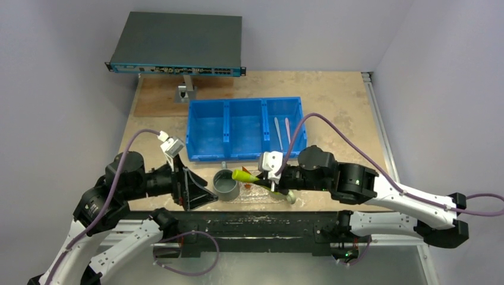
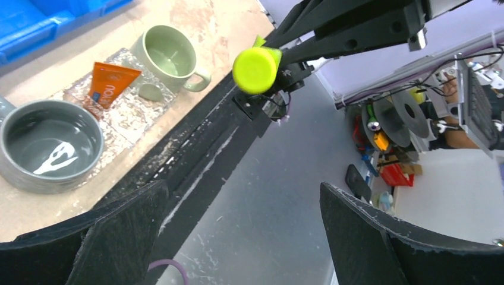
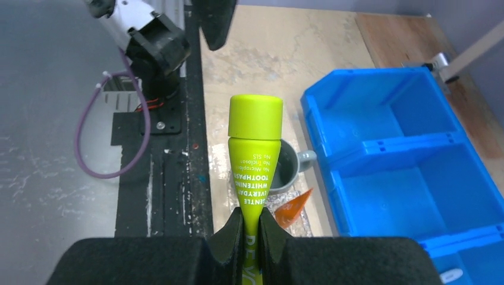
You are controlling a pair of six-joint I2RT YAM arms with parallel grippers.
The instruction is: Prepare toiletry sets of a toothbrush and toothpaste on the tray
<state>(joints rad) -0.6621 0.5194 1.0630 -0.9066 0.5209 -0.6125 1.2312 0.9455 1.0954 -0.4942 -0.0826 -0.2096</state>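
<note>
We see the right end effector [image 3: 251, 228] pinched narrow on the green toothpaste tube [image 3: 254, 160], which is held in the air above the clear tray [image 2: 134, 113]. The orange tube [image 2: 107, 85] lies on that tray, between a grey mug [image 2: 47, 145] and a pale-green mug [image 2: 169, 56]. Two toothbrushes [image 1: 278, 133] lie in the right compartment of the blue bin [image 1: 208, 157]. The left end effector [image 2: 243, 237] gapes wide, holding nothing.
</note>
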